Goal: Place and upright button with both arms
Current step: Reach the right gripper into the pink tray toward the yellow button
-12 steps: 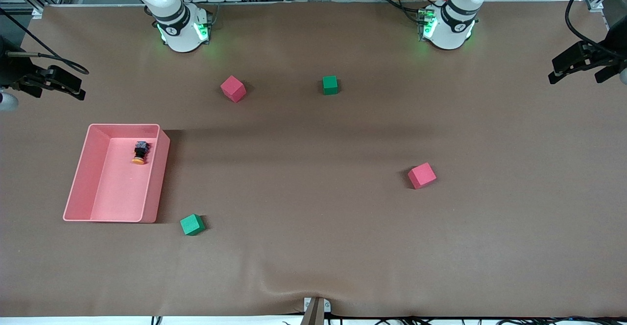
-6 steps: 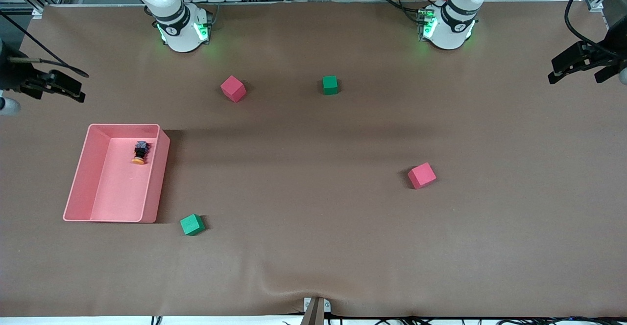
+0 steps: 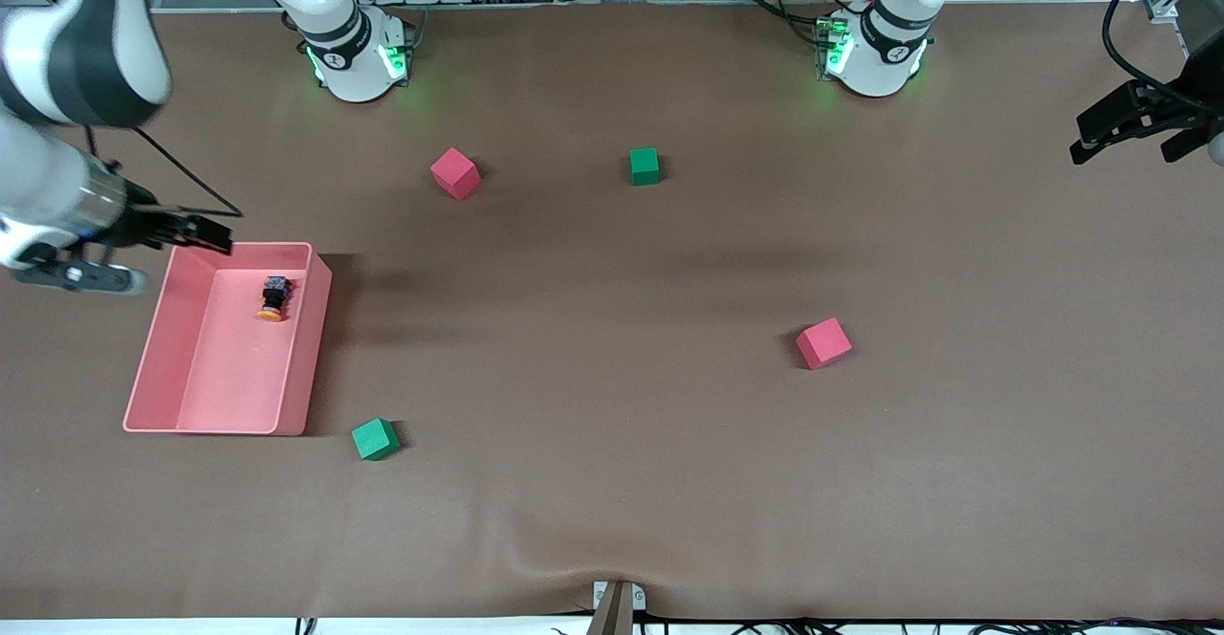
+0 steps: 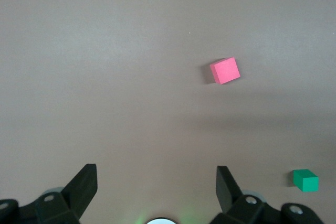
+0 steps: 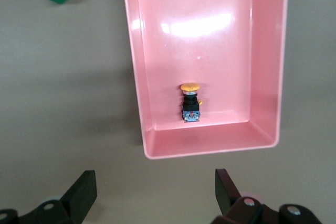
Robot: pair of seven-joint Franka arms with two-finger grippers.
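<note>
1. The button (image 3: pixel 273 297) lay on its side inside the pink tray (image 3: pixel 158 348), near the desk (image 3: pixel 612 482) edge at the right arm's end.
2. The right pincer (image 5: pixel 152 192) hovered released over the tray's rim.
3. The left pincer (image 4: pixel 156 187), released, waited above bare desk.

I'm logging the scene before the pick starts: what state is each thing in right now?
button: lying on its side in the pink tray, not held.
pink tray: open-topped, flat on the table, holding only the button.
right gripper: open, empty, over the tray's edge nearest the bases.
left gripper: open, empty, waiting over the table at the left arm's end.
</note>
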